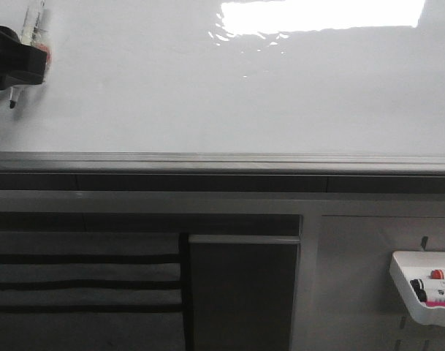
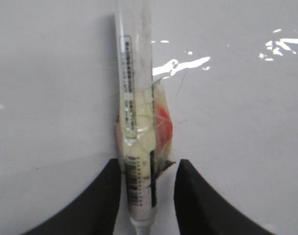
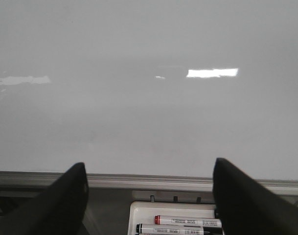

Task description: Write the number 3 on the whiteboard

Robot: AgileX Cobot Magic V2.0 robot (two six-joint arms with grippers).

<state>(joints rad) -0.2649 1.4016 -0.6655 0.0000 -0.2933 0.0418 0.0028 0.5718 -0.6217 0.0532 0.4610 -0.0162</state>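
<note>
My left pincer (image 1: 17,66) is at the far left of the large glossy white whiteboard with the grey metal edge rail (image 1: 229,102). Its two black fingers (image 2: 97,196) are closed on a slim white marker pen with a barcode label and yellowish tape around its body (image 2: 136,147). In the left wrist view the pen stands along the line of the fingers, and in the front view its long axis is almost upright against the board, with the dark tip (image 1: 12,104) pointing down, below the pincer. I think the tip is at the board surface or very near to it, but the front view is too small there to say if it is touching.

I see no drawn number 3 anywhere on the board; the surface is blank except for bright reflections of the lamps. So the writing, in my judgement, is not yet begun, and the free board lies to the right of my left pincer, which is the nearer arm.

My right pincer (image 3: 149,196) is wide open and holds nothing. It looks over the edge rail, above a small white tray with spare markers (image 3: 178,225)
</note>
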